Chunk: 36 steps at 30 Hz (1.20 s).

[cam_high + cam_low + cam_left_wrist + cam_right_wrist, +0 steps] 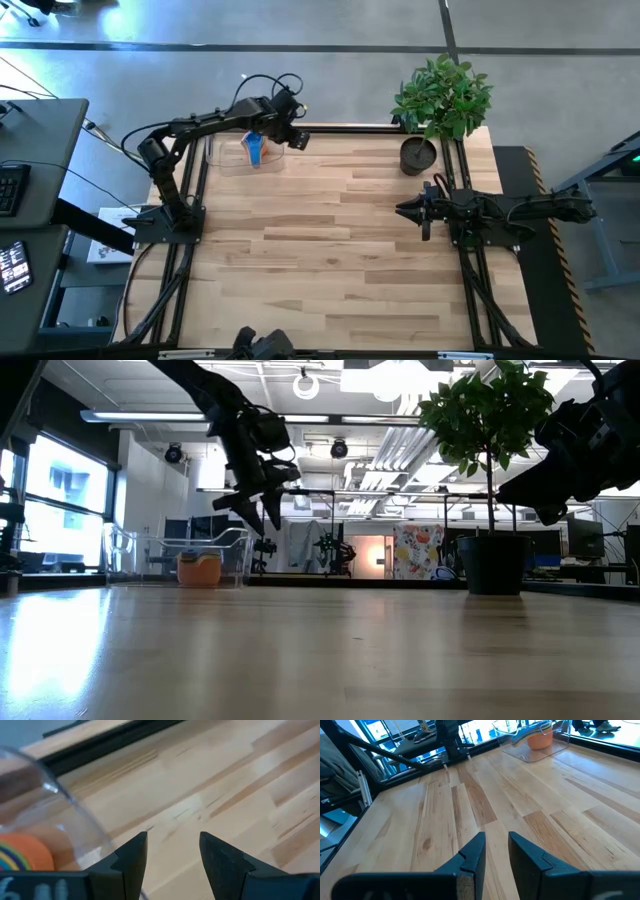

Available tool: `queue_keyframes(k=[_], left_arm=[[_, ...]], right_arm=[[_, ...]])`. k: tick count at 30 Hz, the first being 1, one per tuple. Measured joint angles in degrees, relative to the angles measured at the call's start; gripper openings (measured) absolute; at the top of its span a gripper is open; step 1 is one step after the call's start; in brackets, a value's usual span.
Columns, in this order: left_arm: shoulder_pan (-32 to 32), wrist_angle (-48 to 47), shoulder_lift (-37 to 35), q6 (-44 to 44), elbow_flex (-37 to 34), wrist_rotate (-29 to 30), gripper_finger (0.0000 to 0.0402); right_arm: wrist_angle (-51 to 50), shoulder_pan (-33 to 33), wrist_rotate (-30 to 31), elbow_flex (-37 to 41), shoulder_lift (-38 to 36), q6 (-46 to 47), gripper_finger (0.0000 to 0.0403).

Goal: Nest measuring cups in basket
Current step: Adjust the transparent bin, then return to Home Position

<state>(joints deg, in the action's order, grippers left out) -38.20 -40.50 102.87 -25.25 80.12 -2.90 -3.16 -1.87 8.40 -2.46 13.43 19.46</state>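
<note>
Fingers of the right gripper [495, 851] spread a little, nothing between them, well above the bare wooden table [340, 240], well apart from the basket [245, 152]. Left gripper [171, 852] fingers spread, empty, hovering just beside the basket's rim. Basket sits at the table's far corner by the left arm; measuring cups [199, 568] stacked inside, orange outermost. Plant pot [418, 155] at the opposite far corner.

One clear basket [232, 152], one nested stack of measuring cups [256, 148], one potted plant [440, 100], two robot arms [200, 130]
</note>
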Motion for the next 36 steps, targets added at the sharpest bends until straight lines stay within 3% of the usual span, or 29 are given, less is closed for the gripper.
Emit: queue_keyframes(k=[20,28,33,36], left_arm=[[0.0,-9.2,0.0,-0.1,0.0,0.5,0.0170],[1.8,-6.0,-3.1,2.5,-0.1,-5.7,0.0170],[5.8,-1.3,-8.5,11.0,-0.4,-12.0,0.0170],[9.8,1.5,-12.8,14.4,-2.4,-12.6,0.0170]], right_arm=[[0.0,0.0,0.0,0.0,0.0,0.0,0.0075],[0.0,0.0,0.0,0.0,0.0,0.0,0.0075],[0.0,0.0,0.0,0.0,0.0,0.0,0.0075],[0.0,0.0,0.0,0.0,0.0,0.0,0.0075]])
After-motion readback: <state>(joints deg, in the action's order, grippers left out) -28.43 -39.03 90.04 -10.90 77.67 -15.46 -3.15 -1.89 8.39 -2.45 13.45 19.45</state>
